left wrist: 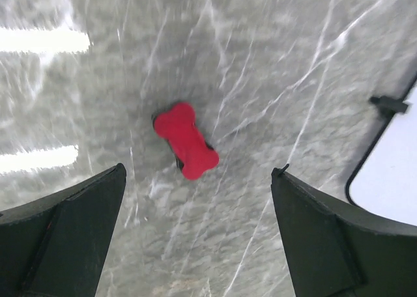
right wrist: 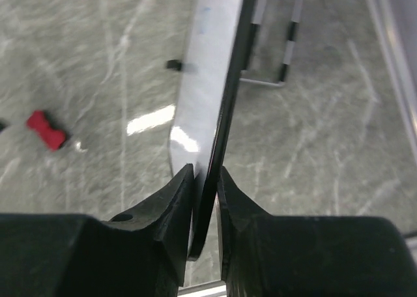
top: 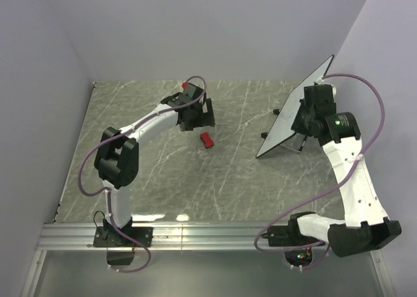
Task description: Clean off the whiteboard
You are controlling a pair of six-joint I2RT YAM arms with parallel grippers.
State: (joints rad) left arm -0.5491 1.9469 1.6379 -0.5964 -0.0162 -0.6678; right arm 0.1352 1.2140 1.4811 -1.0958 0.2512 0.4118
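Entry, single moment, both arms in view.

The whiteboard (top: 294,113) is on the right side of the bench (top: 163,180). It is tilted steeply rather than lying flat. Its lower corner is down near the bench surface and its upper corner points toward the back right wall. A thin wire stand (right wrist: 285,46) shows behind it. We cannot tell how much of the board's weight the stand carries.

The right end effector (right wrist: 204,176) is closed on the whiteboard. In the right wrist view one finger lies against the white face and the other against the back, with the black rim pinched between them. A faint blue mark (right wrist: 205,14) sits high on the white face. A small black clip (right wrist: 172,64) projects from the board's far edge.

The left end effector (top: 208,113) is fully open and holds nothing. It hangs over the middle of the bench, well apart from the board. A red bone-shaped eraser (left wrist: 186,141) lies flat on the bench below it. In the left wrist view we see the eraser between the two spread fingers (left wrist: 71,232), and neither finger touches it. A rounded corner of the board shows at the right edge of that view.

The bench surface is grey with pale veining, and ceiling lights reflect off it.
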